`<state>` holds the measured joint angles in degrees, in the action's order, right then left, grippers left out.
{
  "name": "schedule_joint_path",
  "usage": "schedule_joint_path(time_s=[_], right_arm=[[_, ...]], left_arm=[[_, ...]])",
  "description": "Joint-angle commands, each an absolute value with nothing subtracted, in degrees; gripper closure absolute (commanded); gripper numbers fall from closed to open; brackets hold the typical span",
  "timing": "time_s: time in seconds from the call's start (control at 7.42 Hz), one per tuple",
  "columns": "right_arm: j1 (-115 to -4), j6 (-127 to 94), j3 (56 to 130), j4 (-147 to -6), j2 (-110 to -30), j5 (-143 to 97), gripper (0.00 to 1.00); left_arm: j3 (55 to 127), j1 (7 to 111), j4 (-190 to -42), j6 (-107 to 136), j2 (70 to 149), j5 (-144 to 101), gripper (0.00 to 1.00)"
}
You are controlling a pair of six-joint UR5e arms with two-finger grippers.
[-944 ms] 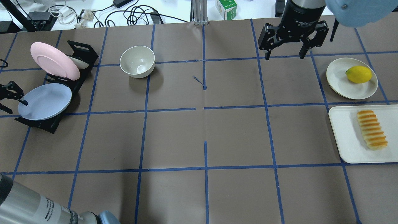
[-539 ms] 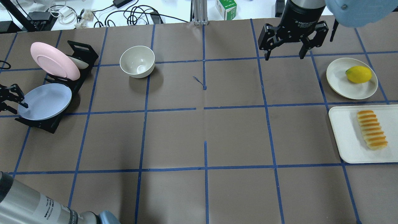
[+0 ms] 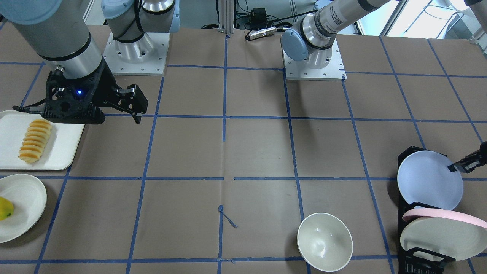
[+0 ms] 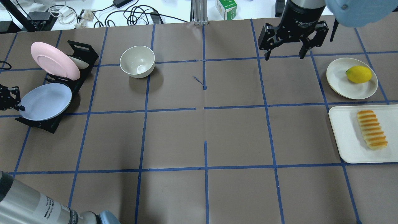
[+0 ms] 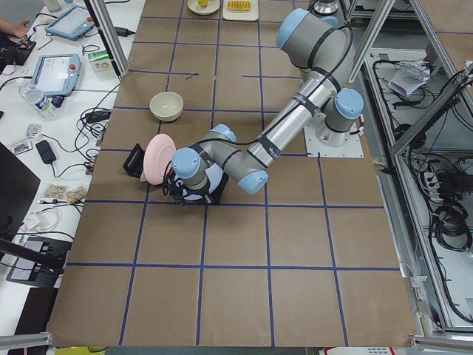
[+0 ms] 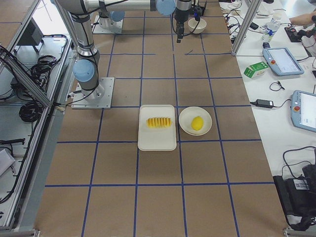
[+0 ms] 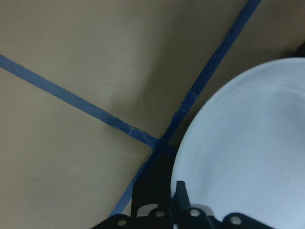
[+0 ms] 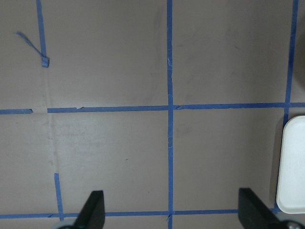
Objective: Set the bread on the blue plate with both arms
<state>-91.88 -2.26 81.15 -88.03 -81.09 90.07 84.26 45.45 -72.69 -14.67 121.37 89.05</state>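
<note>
overhead exterior: left claw point(image 4: 19, 108) clamped on blue plate point(image 4: 46, 102) rim; right claw point(image 4: 284, 58) spread apart.

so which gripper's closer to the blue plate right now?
Left. The left gripper sits at the rim of the blue plate, which leans in the black rack. The right gripper hangs open at the opposite end, nearer the bread on its white tray.

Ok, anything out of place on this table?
Only a loose scrap of blue tape curling off the central grid line. The bread lies flat on its tray; the blue plate leans in its rack.
</note>
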Motion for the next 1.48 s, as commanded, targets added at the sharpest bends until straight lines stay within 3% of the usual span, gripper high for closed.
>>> schedule_joint_path(time_s=[0.0,0.67,1.08,1.35], right_arm=[[-90.5,2.2,81.2,-88.7,-81.0,90.1,0.0],[-73.4,11.5,85.9,-88.7,-81.1,91.1,0.0],[-63.0,25.4,93.2,-94.6,-80.8,92.8,0.0],[-55.5,32.0,103.2,-106.3,-80.7,93.7,0.0]], left_arm=[[84.2,45.2,-73.1,-16.4,120.3,89.0,1.0],[85.8,47.1,-89.6,-29.3,111.4,87.4,1.0],[89.5,64.4,-88.3,-22.5,106.4,81.3,1.0],[92.9,75.7,-80.4,-3.9,105.9,75.6,1.0]])
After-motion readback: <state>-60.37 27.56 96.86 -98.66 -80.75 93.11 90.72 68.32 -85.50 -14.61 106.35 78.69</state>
